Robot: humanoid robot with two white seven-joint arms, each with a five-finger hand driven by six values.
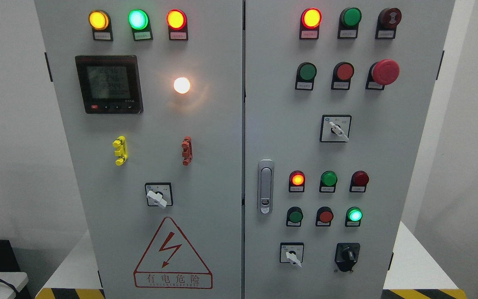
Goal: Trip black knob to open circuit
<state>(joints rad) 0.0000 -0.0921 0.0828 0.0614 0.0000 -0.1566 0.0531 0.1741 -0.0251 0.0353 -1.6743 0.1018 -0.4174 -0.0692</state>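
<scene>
White walls frame a grey two-door electrical cabinet [222, 137] that fills the robot's head view, standing on a floor edged with yellow-and-black hazard tape [421, 293]. Low on the right-hand door, at its bottom right, sits the black knob [347, 256], a dark rotary switch on a black plate, its handle pointing roughly upward; judged from that, the circuit is not yet tripped. Just to its left is a white-handled selector switch [292, 254], and above the pair two rows of lamps and buttons, among them a lit orange-red lamp [297, 179] and a lit green lamp [354, 215]. Higher on the same door a second selector switch [335, 128] sits below a red mushroom emergency stop [384, 72]. A silver door latch [265, 187] marks the seam between the doors. The left door carries a digital meter [109, 84], a glowing white lamp [181, 85], yellow [120, 150] and red [187, 150] clips, and a red lightning warning triangle [173, 254]. Controls are mounted at the front for reach, the knob set low and clear of neighbours. Neither robot hand appears, so whether fingers are spread or closed cannot be told; the reach has presumably yet to begin.
</scene>
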